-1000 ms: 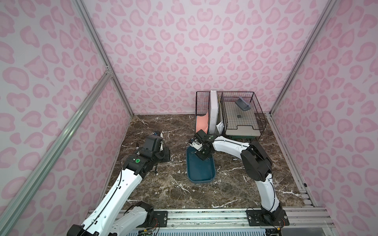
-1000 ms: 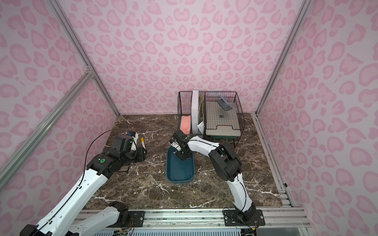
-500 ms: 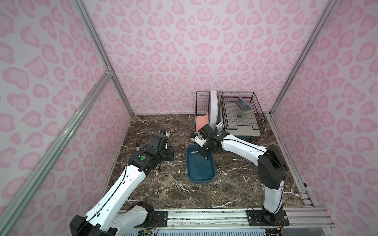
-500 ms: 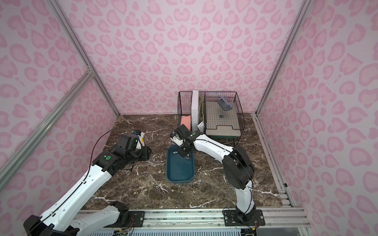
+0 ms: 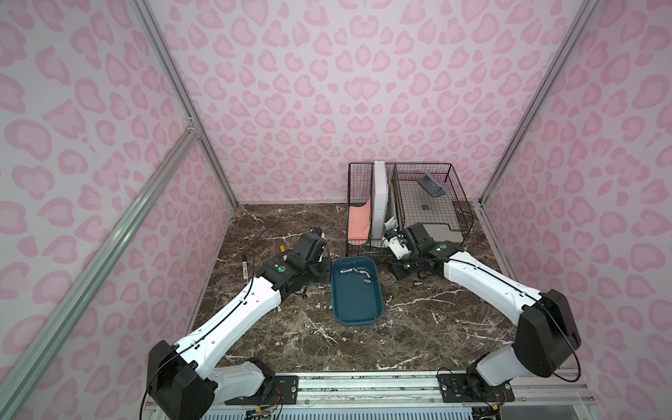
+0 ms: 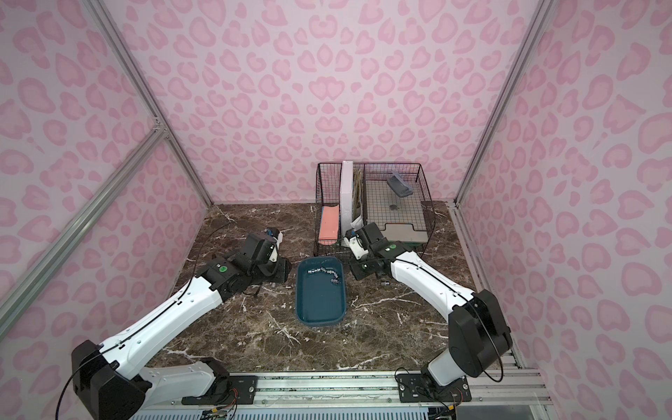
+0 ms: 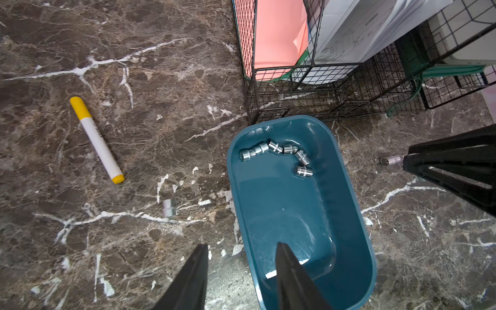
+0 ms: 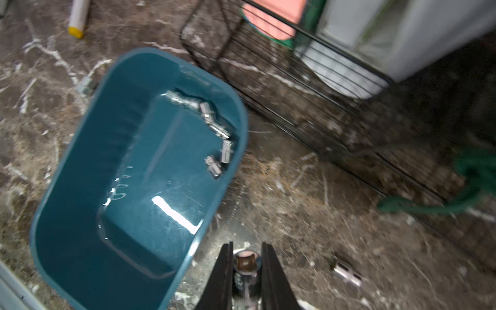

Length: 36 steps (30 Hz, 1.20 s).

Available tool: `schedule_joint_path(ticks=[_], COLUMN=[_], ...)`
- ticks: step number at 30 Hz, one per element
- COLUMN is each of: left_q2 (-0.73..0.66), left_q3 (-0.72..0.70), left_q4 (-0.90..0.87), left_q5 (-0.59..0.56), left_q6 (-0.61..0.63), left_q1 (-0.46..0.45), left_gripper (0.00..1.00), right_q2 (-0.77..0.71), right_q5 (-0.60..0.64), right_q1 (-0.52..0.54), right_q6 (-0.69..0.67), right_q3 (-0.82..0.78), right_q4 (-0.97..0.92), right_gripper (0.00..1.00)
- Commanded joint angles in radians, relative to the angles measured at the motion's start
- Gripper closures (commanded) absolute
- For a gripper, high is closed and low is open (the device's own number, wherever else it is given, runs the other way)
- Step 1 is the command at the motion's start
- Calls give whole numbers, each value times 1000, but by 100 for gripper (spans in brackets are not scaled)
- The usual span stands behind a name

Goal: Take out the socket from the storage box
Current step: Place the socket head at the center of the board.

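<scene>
Blur smears the right wrist view: the small silver metal sockets (image 8: 212, 118) in the dark teal rounded plastic storage box (image 8: 80, 161) run together, uncountable. The held silver socket (image 8: 245, 264) in the right gripper (image 8: 245, 245) dissolves toward the picture's edge. The white yellow-capped marker (image 8: 76, 18) is cut off there. The left gripper (image 7: 241, 245) runs past its own view's edge.

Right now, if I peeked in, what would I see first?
A dark teal storage box sits mid-table with shiny sockets huddled at its far end. Just beside it, the right fingers pinch one socket outside the box. Behind stands a black wire basket.
</scene>
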Motion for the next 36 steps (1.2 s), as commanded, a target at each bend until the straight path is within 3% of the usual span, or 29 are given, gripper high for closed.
schedule_joint_path(ticks=[1, 11, 15, 26, 36], left_q2=[42, 160, 180, 197, 197], left_q3=[24, 76, 77, 84, 82], left_q4=[39, 58, 74, 71, 70], left_q5=[-7, 5, 12, 1, -4], left_q6=[-8, -21, -28, -26, -34], left_q1=[-22, -58, -67, -77, -79], left_gripper=[54, 54, 53, 53, 53], right_q2=[-39, -37, -1, 77, 97], right_q5=[58, 180, 165, 195, 197], right_q1=[-51, -208, -253, -271, -274], right_q6=[96, 221, 235, 254, 256], right_q3=[-66, -199, -248, -280, -278], right_q4=[68, 114, 156, 201, 205], right_gripper=[91, 87, 87, 83, 70])
